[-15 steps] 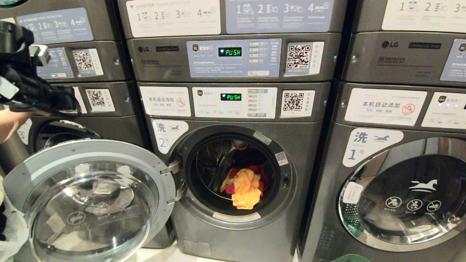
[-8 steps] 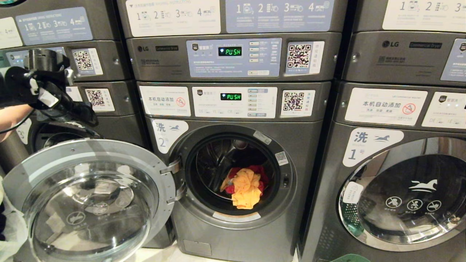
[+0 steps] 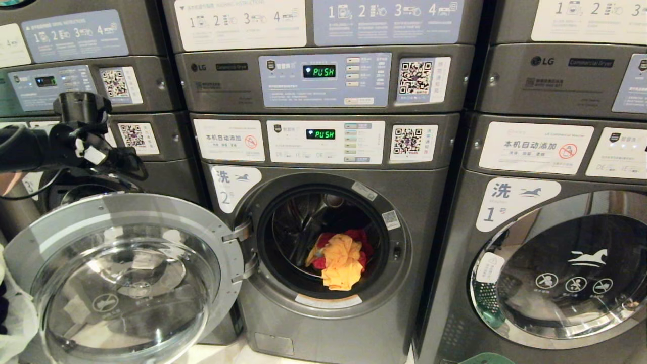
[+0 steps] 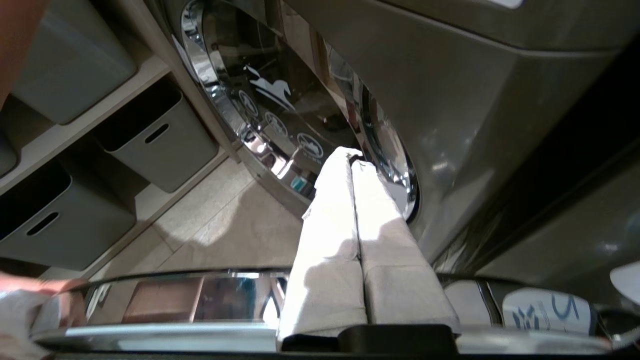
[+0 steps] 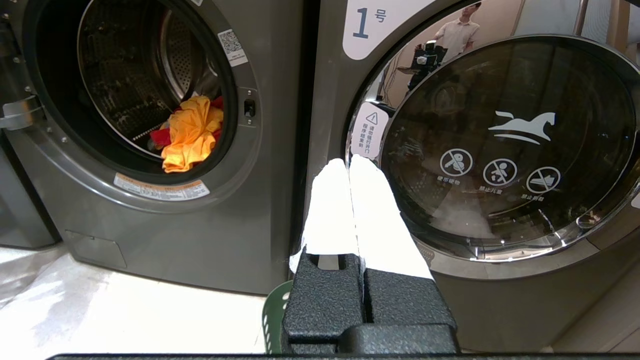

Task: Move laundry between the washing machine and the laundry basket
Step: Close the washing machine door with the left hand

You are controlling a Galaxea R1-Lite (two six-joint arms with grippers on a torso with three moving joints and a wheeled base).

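Note:
The washing machine (image 3: 323, 328) labelled 2 stands in the middle, and its round glass door (image 3: 126, 273) is swung wide open to the left. Orange and red laundry (image 3: 341, 263) lies at the front of the drum and also shows in the right wrist view (image 5: 192, 132). My left arm (image 3: 76, 146) reaches in from the left just above the open door's top rim. Its gripper (image 4: 352, 156) is shut and empty. The right gripper (image 5: 348, 162) is shut and empty, low in front of machine 1, over the rim of the dark green laundry basket (image 5: 272, 320).
Machine 1 (image 3: 556, 263) on the right and machine 3 (image 3: 76, 189) behind the open door both have their doors shut. A person's hand (image 3: 7, 182) is at the left edge. Grey bins (image 4: 155, 140) sit on shelves to the left. The basket's rim (image 3: 486, 359) shows at the bottom.
My left arm has come down and to the right, from the upper left corner to just above the open door's rim. The person's hand has drawn back toward the left edge.

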